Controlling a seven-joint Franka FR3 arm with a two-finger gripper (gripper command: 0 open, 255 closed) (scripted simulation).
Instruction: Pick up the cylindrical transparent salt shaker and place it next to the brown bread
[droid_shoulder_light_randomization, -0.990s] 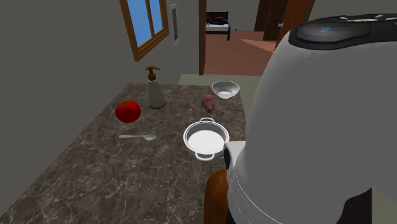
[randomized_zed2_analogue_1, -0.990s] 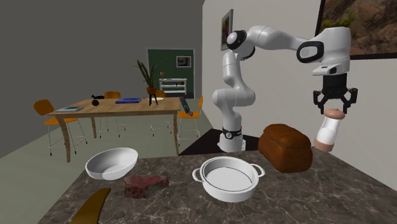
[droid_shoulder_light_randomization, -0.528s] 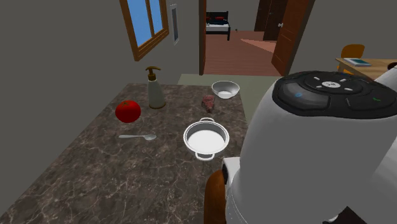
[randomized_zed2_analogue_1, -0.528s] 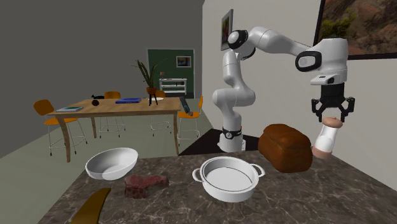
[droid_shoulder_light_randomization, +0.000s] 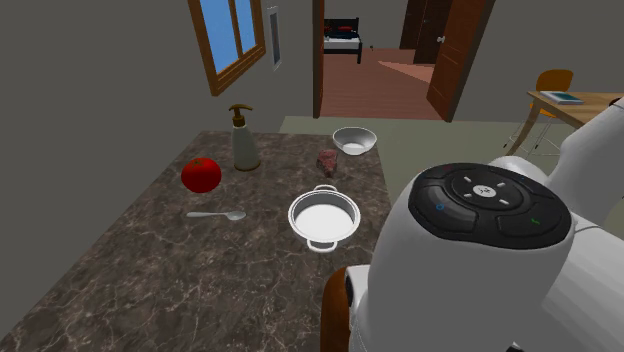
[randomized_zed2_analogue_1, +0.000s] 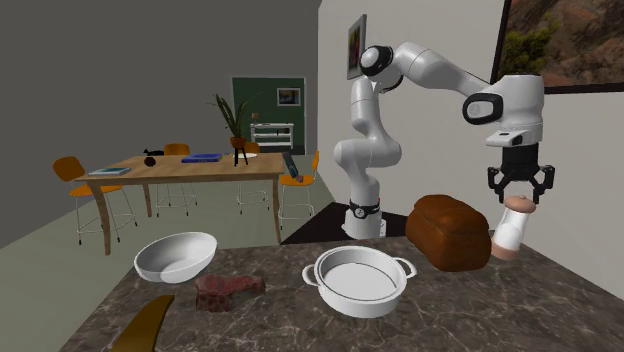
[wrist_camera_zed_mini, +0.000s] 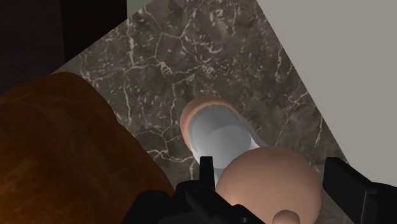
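Now the arm reaches out and points its hand straight down. The gripper pinches the top of the tilted salt shaker, just beside the brown bread.

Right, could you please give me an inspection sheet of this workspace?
Surface: dark marbled counter.
Job's things: salt shaker close beside the brown bread loaf, not touching it.
Clutter: pot, bowl, tomato, spoon, soap dispenser, piece of meat.
Gripper: black gripper right at the salt shaker's top.
Cables: nothing seen.
Surroundings: window, open doorway, dining table with chairs.
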